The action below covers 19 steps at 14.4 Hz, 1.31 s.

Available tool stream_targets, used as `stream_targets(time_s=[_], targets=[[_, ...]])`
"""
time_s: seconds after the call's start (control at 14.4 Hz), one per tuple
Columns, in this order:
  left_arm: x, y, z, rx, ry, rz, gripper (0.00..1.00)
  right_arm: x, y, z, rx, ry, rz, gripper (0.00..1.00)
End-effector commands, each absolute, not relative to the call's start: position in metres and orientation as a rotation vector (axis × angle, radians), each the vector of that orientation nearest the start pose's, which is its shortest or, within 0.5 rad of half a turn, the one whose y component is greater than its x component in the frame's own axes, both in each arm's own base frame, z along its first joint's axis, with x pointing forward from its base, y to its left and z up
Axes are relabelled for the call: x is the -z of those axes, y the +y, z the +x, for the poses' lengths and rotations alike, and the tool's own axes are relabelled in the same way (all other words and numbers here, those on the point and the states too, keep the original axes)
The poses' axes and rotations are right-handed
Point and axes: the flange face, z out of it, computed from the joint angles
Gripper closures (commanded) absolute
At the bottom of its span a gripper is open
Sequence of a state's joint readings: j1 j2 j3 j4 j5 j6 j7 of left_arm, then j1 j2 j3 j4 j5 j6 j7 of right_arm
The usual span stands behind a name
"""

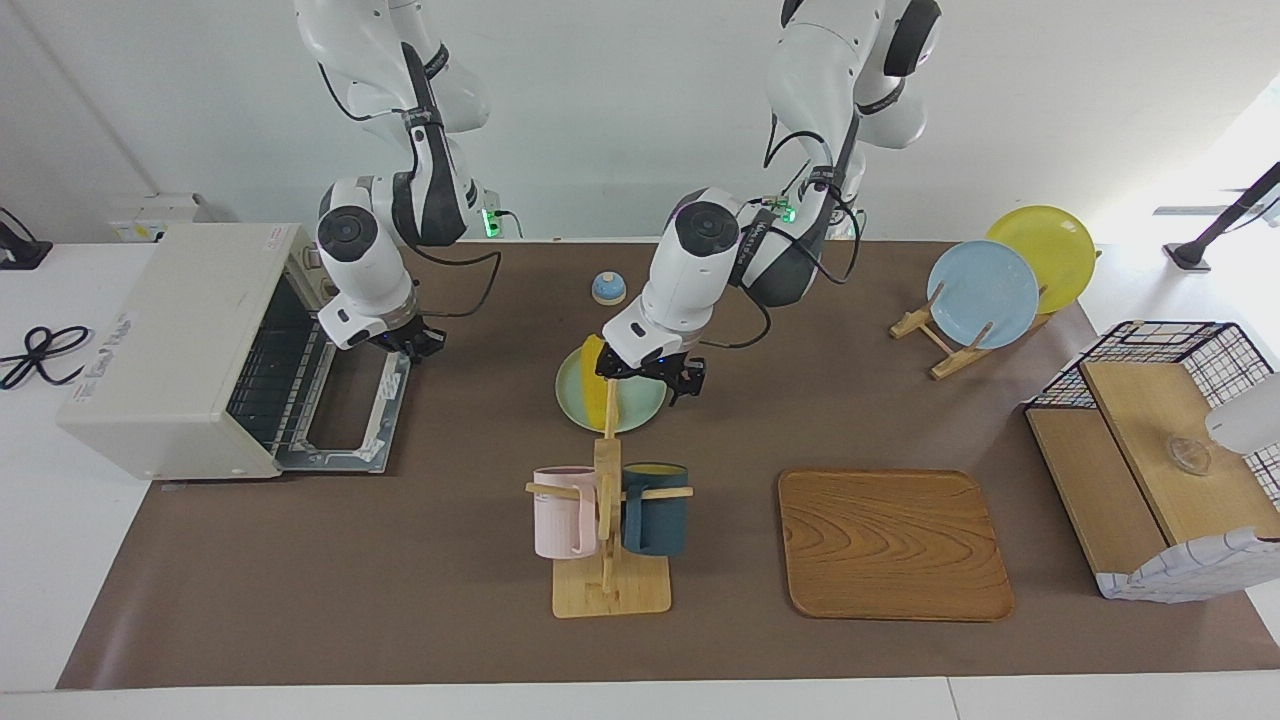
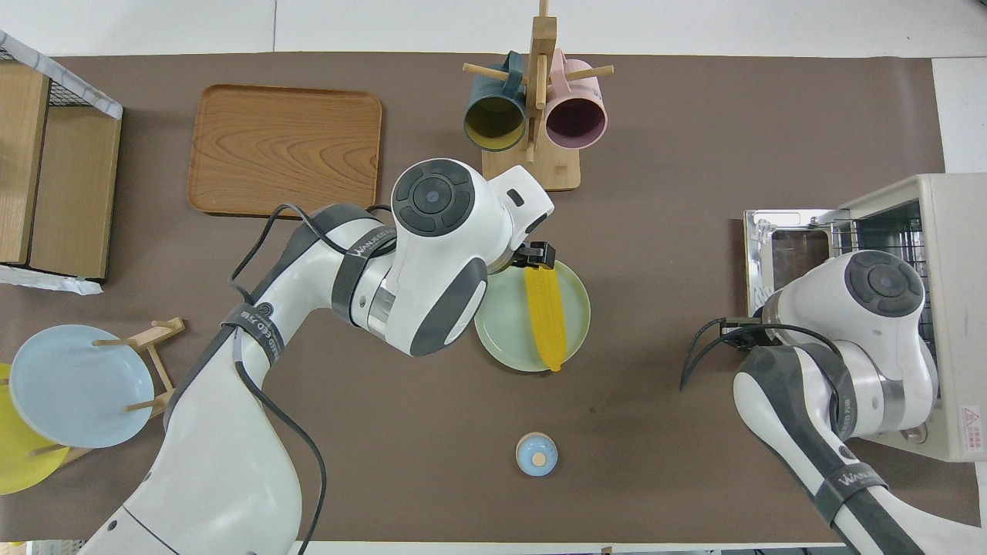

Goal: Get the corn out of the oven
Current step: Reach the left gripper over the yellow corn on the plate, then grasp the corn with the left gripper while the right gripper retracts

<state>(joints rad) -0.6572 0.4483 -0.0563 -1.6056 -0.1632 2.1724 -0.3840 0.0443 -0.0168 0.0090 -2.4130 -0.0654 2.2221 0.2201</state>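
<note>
A small round blue bell with a pale button (image 2: 536, 454) sits nearest the robots, mid-table. Just farther out, the bright yellow, tapered corn cob (image 2: 546, 316) lies on a pale green round plate (image 2: 500, 327), its long axis running from near the robots away from them, its near tip reaching over the plate's near rim. The left gripper (image 1: 650, 375) is over the farther end of the cob, at the plate's farther rim; whether its black fingers are parted or clamped on the cob cannot be told. Toward the right arm's end of the table stands the boxy off-white toaster oven (image 1: 170, 340) with its glass door (image 1: 350, 410) dropped flat and its wire rack bare. The right gripper (image 1: 415, 340) hangs over the open door's hinge end; its finger spacing cannot be told. Farther out stand a wooden mug tree (image 1: 607, 520) bearing a pink mug (image 1: 562, 512) and a dark teal mug (image 1: 657, 508), and a wooden tray (image 1: 893, 545)
</note>
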Motion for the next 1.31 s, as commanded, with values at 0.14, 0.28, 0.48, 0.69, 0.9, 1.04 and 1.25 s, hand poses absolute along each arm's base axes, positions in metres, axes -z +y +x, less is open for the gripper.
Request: stream_targets(time_s=[0.14, 0.28, 0.48, 0.69, 0.9, 1.04, 1.25], targets=[[-0.351, -0.472, 0.502, 0.015, 0.376, -3.326, 0.00, -0.298, 0.012, 0.461, -0.263, 0.195, -3.186, 1.00], [-0.346, -0.480, 0.500, 0.052, 0.295, -3.354, 0.00, -0.298, 0.012, 0.461, -0.263, 0.186, -3.187, 1.00], [-0.332, -0.487, 0.488, 0.026, 0.301, -3.347, 0.00, -0.305, 0.003, 0.466, -0.280, 0.124, -3.202, 1.00], [-0.324, -0.495, 0.474, 0.012, 0.211, -3.354, 0.00, -0.331, -0.002, 0.482, -0.305, 0.066, -3.261, 1.00], [-0.314, -0.495, 0.468, 0.017, 0.167, -3.358, 0.00, -0.354, -0.007, 0.490, -0.327, 0.008, -3.308, 1.00], [-0.311, -0.501, 0.458, 0.017, 0.141, -3.360, 0.00, -0.369, -0.016, 0.496, -0.326, -0.028, -3.320, 1.00], [-0.311, -0.501, 0.458, 0.021, 0.140, -3.362, 0.01, -0.400, -0.043, 0.504, -0.371, -0.117, -3.355, 1.00]])
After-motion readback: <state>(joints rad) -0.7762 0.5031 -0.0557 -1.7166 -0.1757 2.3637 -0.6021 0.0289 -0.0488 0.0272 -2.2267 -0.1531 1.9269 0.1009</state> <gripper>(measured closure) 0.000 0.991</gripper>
